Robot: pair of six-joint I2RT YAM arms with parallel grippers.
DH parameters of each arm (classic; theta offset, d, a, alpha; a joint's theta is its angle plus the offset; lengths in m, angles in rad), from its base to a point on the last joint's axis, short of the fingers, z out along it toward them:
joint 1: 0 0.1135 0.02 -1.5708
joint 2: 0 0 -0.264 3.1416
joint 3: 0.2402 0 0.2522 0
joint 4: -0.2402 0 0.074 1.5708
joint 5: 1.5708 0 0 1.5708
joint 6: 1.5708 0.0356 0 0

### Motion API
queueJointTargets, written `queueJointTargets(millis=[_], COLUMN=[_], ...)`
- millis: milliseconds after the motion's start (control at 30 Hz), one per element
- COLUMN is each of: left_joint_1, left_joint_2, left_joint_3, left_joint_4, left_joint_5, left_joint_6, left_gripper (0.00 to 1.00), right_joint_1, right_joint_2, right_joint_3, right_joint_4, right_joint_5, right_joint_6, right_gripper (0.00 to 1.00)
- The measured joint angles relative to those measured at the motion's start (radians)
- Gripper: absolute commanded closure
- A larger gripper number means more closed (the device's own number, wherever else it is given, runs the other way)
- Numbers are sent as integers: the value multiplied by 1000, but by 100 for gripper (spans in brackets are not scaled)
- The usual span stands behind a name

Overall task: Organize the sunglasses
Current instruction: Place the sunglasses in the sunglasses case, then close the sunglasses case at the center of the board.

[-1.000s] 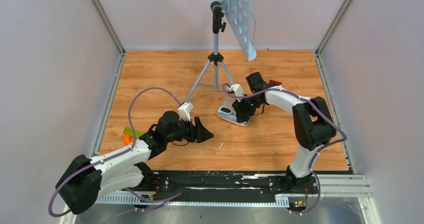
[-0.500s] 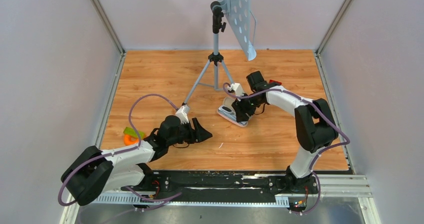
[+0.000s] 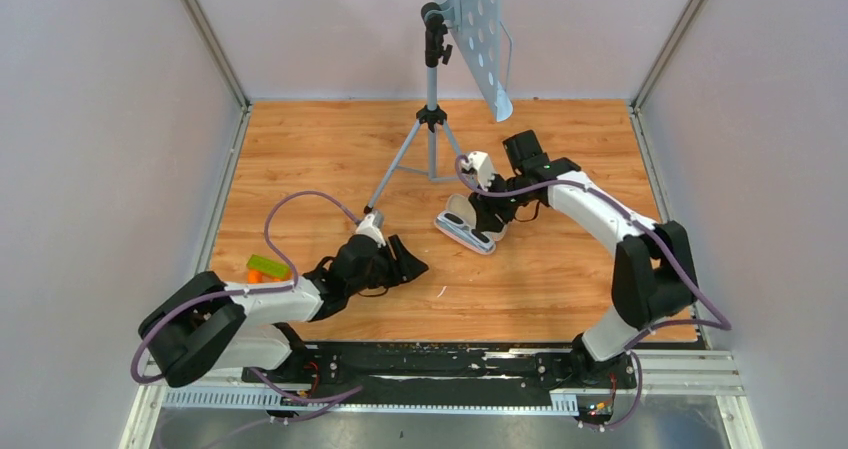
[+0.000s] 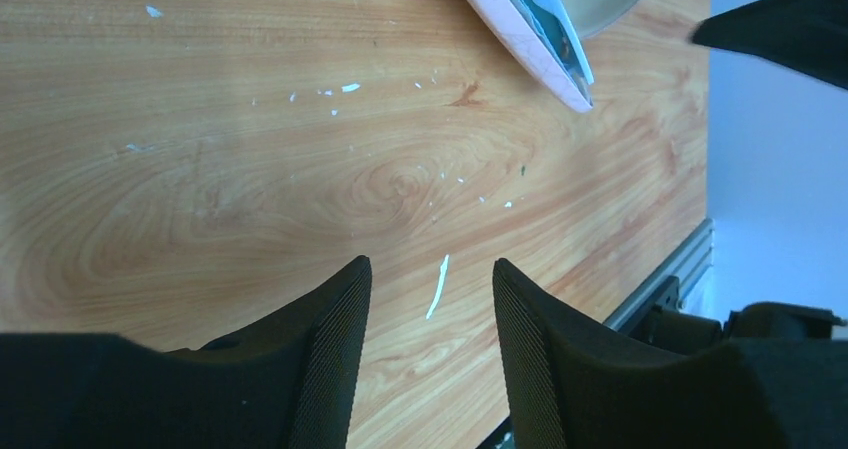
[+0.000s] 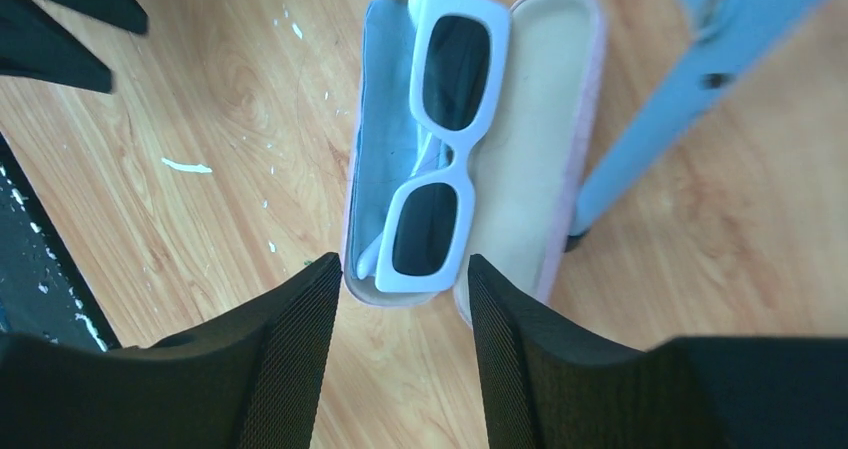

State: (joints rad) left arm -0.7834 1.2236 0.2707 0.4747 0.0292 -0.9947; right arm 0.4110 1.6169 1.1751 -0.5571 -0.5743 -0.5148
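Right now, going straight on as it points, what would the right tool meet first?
Probably the white sunglasses in the open pink case, their near end between the fingers of the right tool; depth unclear, possibly the case rim.

We log the sunglasses (image 5: 440,149) in the open case (image 5: 545,79), lying partly on the cloth (image 5: 385,99) inside it. The case sits mid-table (image 3: 330,149), in front of the tripod (image 3: 431,119). The right gripper (image 5: 402,269) is over one end of the case. The left gripper (image 4: 430,264) is apart from it, to its left and nearer the bases.
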Motion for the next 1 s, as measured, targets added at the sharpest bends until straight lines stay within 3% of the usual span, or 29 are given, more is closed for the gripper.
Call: queueJointTargets(millis=[233,467,733,1000], left_joint_1=[-105,-176,-190,-190], left_joint_2=[153,358,467,563], left_joint_3=[129,311,361,460], left_joint_4=[-21,-71,-97,-79], left_joint_5=[-169,-281,-367,-398], left_joint_6=[-50,-97,-169,-180], left_gripper=[76,92,95,96], right_joint_1=[-79,-126,-126,-126], right_joint_2=[-117,-36,77,85], right_joint_3=[10,-3,-45,-130], right_joint_4=[61,245,378,411], right_joint_5=[52,155,209,179], right_joint_6=[-29,-86,-170,-190], right_gripper=[67,73,74,74])
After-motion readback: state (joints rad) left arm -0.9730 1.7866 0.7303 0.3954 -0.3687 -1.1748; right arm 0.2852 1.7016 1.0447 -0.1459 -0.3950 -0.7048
